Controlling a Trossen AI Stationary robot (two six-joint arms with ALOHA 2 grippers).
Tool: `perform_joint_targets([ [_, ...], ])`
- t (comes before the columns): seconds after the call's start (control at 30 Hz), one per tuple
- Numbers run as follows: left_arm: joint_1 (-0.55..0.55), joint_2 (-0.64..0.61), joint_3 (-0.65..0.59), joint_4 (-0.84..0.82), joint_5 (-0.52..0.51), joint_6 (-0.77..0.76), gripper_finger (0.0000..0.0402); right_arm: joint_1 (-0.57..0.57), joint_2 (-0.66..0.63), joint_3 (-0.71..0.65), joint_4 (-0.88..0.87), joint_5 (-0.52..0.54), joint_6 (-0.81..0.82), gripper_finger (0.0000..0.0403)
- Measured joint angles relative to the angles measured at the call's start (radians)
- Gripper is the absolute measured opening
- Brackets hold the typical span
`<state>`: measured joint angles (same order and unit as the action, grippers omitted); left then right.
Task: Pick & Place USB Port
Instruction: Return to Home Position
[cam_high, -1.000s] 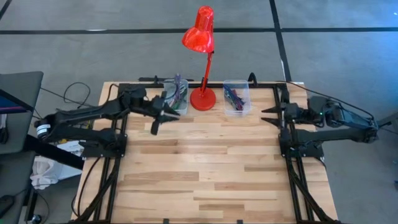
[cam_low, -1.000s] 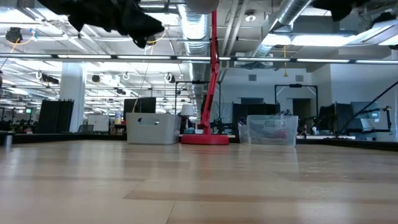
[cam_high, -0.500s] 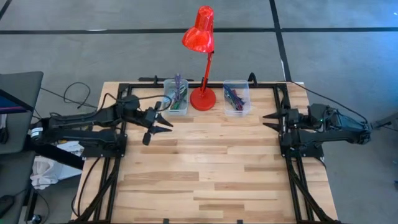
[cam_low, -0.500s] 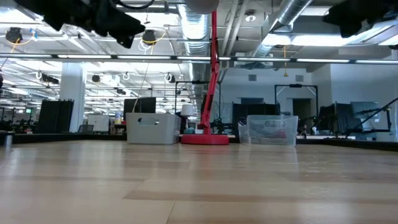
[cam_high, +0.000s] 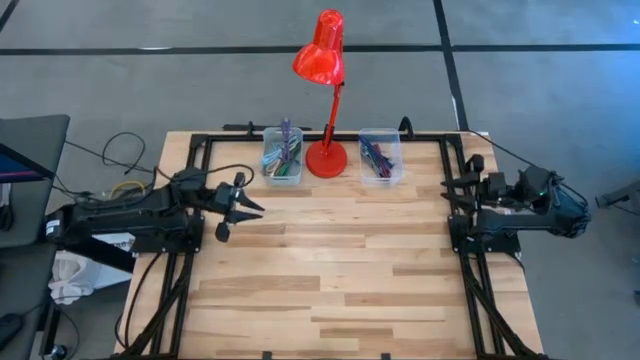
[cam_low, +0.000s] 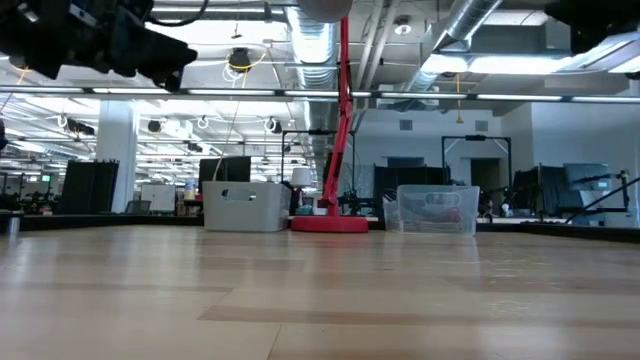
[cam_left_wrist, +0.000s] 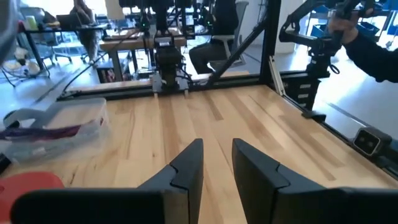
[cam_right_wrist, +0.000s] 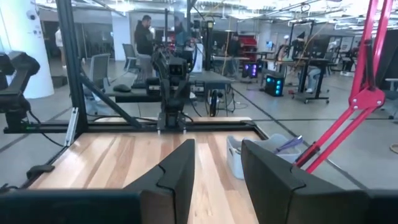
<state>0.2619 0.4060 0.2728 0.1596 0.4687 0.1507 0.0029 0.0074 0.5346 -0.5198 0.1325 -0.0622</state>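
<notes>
Two clear bins stand at the table's far edge on either side of a red lamp's base (cam_high: 326, 158). The left bin (cam_high: 283, 156) and the right bin (cam_high: 381, 158) each hold several coloured pieces; which of them is the USB port cannot be told. My left gripper (cam_high: 250, 208) hovers open near the table's left side, short of the left bin, pointing level toward the right. My right gripper (cam_high: 447, 190) hovers open at the table's right side, pointing level toward the left. In both wrist views, the left gripper (cam_left_wrist: 217, 155) and the right gripper (cam_right_wrist: 217, 158) have nothing between their fingers.
The red lamp (cam_high: 320, 50) rises on a slanting arm between the bins, its head over the far edge. Black frame rails (cam_high: 455, 200) run along both sides of the wooden table (cam_high: 330, 270), whose middle and near part is bare wood. People show far off in the room.
My left gripper has drawn back from the left bin toward the table's left and near edges and has sunk a little. My right gripper has pulled back toward the right edge and sunk slightly. Neither has changed its opening.
</notes>
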Motion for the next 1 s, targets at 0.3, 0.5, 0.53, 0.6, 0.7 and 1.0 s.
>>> perform_joint_targets([
  [0.3, 0.000, -0.074, -0.126, 0.052, 0.000, -0.029, 0.0085, -0.001, 0.010, -0.128, 0.143, 0.032, 0.008, 0.0124],
  [0.5, 0.000, -0.073, -0.173, 0.096, 0.000, -0.032, 0.0085, -0.003, 0.010, -0.198, 0.268, 0.056, 0.003, 0.0124],
  [0.53, 0.000, -0.073, -0.178, 0.098, 0.000, -0.034, 0.0085, -0.004, 0.009, -0.207, 0.302, 0.056, -0.005, 0.0124],
  [0.6, 0.000, -0.073, -0.185, 0.115, 0.000, -0.034, 0.0085, -0.004, 0.009, -0.223, 0.329, 0.058, -0.023, 0.0124],
  [0.7, 0.000, -0.073, -0.188, 0.118, 0.000, -0.036, 0.0085, -0.005, 0.010, -0.248, 0.327, 0.075, -0.023, 0.0124],
  [1.0, -0.001, -0.072, -0.228, 0.131, 0.000, -0.048, 0.0085, -0.003, 0.010, -0.340, 0.333, 0.076, 0.018, 0.0116],
])
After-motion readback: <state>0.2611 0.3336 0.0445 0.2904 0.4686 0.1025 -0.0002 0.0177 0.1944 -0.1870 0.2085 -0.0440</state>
